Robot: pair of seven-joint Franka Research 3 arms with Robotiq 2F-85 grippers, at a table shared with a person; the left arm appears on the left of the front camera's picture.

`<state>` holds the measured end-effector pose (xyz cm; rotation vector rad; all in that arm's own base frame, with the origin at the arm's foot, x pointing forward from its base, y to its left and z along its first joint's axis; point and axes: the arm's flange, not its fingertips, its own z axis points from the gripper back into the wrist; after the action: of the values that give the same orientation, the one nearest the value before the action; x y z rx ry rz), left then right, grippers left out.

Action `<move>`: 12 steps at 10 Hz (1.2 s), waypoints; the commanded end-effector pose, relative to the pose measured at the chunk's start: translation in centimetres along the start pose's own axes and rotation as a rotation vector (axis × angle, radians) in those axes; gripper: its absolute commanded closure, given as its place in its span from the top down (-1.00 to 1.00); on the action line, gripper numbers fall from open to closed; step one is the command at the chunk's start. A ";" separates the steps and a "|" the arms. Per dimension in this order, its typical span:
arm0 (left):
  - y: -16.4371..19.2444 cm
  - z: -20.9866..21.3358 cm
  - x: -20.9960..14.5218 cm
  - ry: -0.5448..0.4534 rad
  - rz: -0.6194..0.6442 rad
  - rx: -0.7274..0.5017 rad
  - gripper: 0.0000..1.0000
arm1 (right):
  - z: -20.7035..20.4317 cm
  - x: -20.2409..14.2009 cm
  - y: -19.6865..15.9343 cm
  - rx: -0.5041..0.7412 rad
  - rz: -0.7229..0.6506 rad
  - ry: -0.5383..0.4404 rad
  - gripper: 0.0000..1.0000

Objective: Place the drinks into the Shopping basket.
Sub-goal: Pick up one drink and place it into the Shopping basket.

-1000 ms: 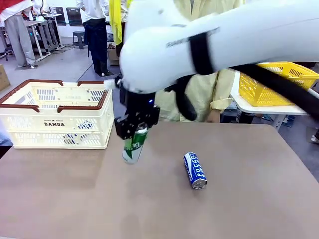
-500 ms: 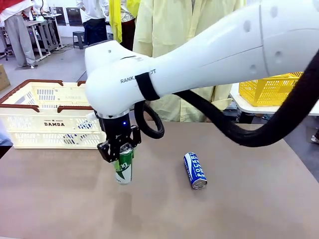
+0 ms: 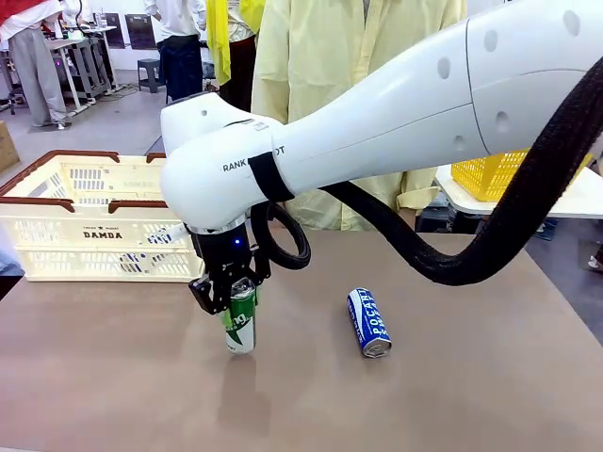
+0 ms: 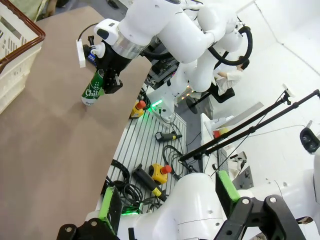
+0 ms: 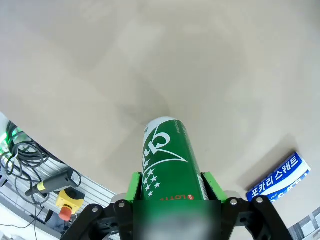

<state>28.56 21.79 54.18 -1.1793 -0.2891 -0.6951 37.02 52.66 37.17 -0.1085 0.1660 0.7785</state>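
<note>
One green can (image 3: 240, 326) clamped in my right end effector (image 3: 233, 290), now swung lower and straighter above the table (image 3: 471, 377), near the Shopping basket (image 3: 104, 235), not inside yet; blue can (image 3: 369, 322) waits.

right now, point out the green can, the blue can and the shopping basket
green can (image 3: 240, 328), front view, on its green body, mid-height
blue can (image 3: 368, 321), front view, on its white-lettered side
shopping basket (image 3: 102, 233), front view, on the front wall's print
</note>
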 end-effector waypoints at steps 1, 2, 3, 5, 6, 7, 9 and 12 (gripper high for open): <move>-0.2 -0.1 0.2 -0.019 0.007 -0.001 1.00 | -0.2 -0.6 0.0 -0.022 -0.011 -0.007 0.82; -0.2 -0.1 0.2 -0.019 0.007 -0.001 1.00 | -0.1 -0.9 -0.1 -0.022 -0.014 -0.009 1.00; -0.2 -0.1 0.2 -0.019 0.007 -0.001 1.00 | 0.1 -1.0 -0.3 -0.020 -0.017 -0.014 1.00; -0.2 -0.1 0.2 -0.019 0.007 -0.001 1.00 | 0.5 -1.3 -0.6 -0.006 -0.017 -0.020 1.00; -0.2 -0.1 0.2 -0.019 0.007 -0.001 1.00 | 1.9 -2.1 -1.6 0.001 -0.023 -0.038 1.00; -0.2 -0.1 0.2 -0.019 0.007 -0.001 1.00 | 4.5 -3.8 -3.3 0.021 -0.044 -0.077 1.00; -0.2 -0.1 0.2 -0.019 0.007 -0.001 1.00 | 11.2 -10.3 -9.9 0.135 -0.102 -0.137 1.00; -0.2 -0.1 0.2 -0.019 0.007 -0.001 1.00 | 13.6 -27.2 -27.8 0.393 -0.374 -0.251 1.00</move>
<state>28.53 21.85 54.15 -1.1795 -0.2900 -0.6931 39.77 27.92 57.74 0.2205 0.0459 0.4665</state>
